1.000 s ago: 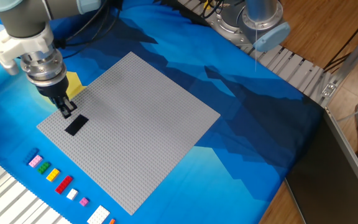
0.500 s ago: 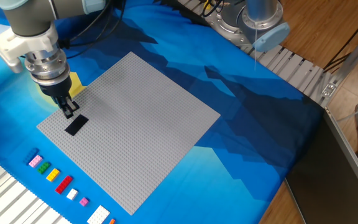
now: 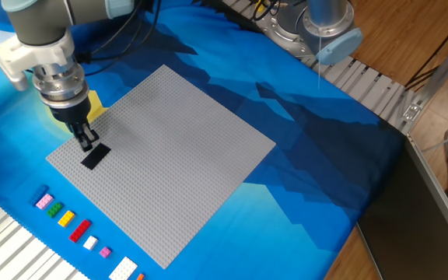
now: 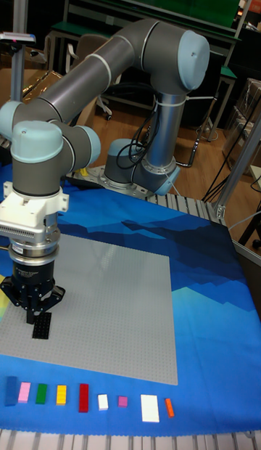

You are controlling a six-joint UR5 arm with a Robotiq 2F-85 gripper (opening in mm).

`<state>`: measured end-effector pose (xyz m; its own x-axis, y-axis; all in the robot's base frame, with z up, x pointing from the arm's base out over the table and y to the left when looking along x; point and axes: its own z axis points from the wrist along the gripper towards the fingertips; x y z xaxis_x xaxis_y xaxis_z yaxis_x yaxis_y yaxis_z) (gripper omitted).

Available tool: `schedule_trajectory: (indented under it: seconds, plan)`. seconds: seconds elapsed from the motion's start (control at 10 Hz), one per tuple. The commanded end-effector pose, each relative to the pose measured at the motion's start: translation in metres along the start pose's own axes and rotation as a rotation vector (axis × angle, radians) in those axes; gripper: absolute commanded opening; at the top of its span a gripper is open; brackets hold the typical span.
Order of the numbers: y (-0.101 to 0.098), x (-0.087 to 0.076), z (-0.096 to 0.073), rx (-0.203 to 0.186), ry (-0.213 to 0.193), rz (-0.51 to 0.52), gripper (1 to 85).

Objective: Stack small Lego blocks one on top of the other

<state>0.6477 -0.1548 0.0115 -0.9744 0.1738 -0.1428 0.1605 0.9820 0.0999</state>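
Evidently light, rigid and slick, the black brick [image 3: 95,156] lies on the grey baseplate [image 3: 177,155]; its long sides suit pinching. The gripper [image 3: 85,140], fingers nearly together just above it, holds nothing visible.

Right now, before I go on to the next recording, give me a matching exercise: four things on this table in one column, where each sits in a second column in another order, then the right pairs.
Things:
1. black block
2. pink block
3. orange block
4. gripper

Places:
A. on the blue cloth, at the row's end nearest the white block
B. on the grey baseplate, near one corner
C. right above the black block
D. on the blue cloth, beside the green block

Pairs: 1-B, 2-D, 3-A, 4-C
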Motion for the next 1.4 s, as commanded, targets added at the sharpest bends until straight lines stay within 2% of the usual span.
schedule_trajectory:
  seconds: [0.0, 0.2, 0.6, 1.3]
  plan:
    - [-0.0062, -0.0019, 0.0012, 0.019, -0.009, -0.006, 1.0]
    - [-0.0039, -0.0010, 0.0041, 0.012, -0.007, 0.001, 1.0]
    - [-0.0072, 0.0056, 0.0052, 0.025, 0.017, -0.014, 1.0]
    - [-0.0013, 0.0020, 0.0051, 0.025, 0.003, 0.057, 1.0]
